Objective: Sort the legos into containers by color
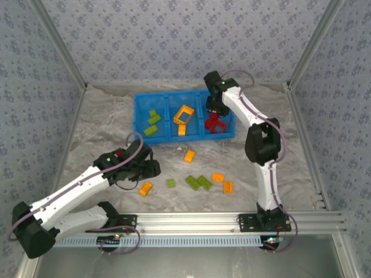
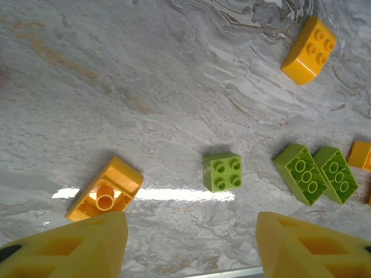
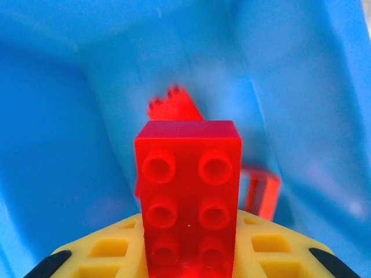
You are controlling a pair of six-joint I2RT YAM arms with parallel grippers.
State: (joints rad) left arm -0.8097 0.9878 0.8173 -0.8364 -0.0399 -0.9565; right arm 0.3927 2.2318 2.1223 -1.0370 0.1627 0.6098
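R jaws hold red brick in bin — L jaws empty
R jaws clenched on a red 2x3 brick (image 3: 188, 197) in the rightmost compartment (image 3: 58, 145) of the blue bin (image 1: 139, 116) by the surface's (image 2: 145, 87) far edge; L jaws released, spread above the surface nr its near edge — upside-down orange brick (image 2: 107, 188) just beside one finger (image 2: 75, 249), lime 2x2 brick (image 2: 222, 171) further out.

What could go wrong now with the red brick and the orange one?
The right jaws hold a red brick over the right-hand compartment of the blue bin; dropped, it might bounce off the red pieces lying there. The upside-down orange brick lies beside one finger of the open left jaws, not between them, so closing might just shove it.
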